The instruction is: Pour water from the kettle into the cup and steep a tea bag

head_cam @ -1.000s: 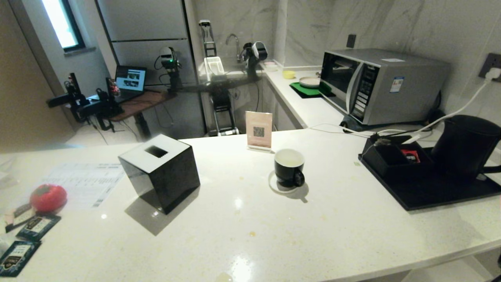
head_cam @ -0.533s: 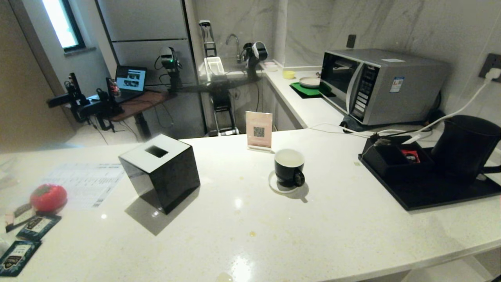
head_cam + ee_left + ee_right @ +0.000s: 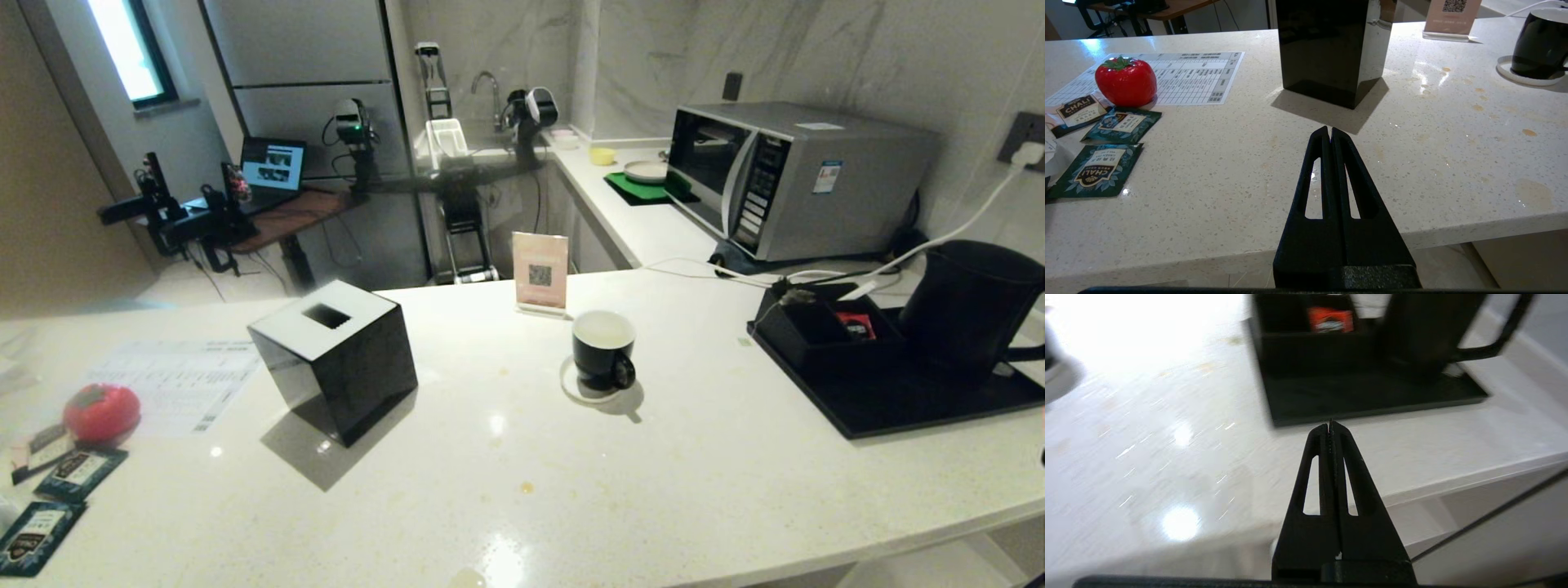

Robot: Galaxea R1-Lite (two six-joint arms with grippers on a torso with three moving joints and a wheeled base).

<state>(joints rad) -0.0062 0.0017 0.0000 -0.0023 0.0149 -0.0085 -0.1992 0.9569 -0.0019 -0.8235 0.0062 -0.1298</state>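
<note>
Kettle (image 3: 971, 314) first: it stands on a black tray (image 3: 898, 404) at the right edge of the desk (image 3: 506, 490), its handle turned toward the robot's right side, which to my eye leaves it ready for a grasp from that arm. A white cord runs from behind the tray up to a wall socket. On the same tray, just beside the kettle, a shallow box (image 3: 824, 331) holds a red packet (image 3: 857, 325).

Mid-desk, well apart from the tray, the cup (image 3: 602, 349) rests upright on a small white coaster (image 3: 584, 390), its mouth clear for pouring. No loose tea bag shows; dark teal packets (image 3: 1096, 169) lie near the left edge beside a red tomato-shaped thing (image 3: 1126, 81).

Right gripper (image 3: 1330, 424), jaws clenched on nothing, points at the tray's near edge from off the desk's front. Left gripper (image 3: 1329, 130), jaws likewise pressed together and empty, sits parked at the front edge facing a black cube (image 3: 1333, 45).
</note>
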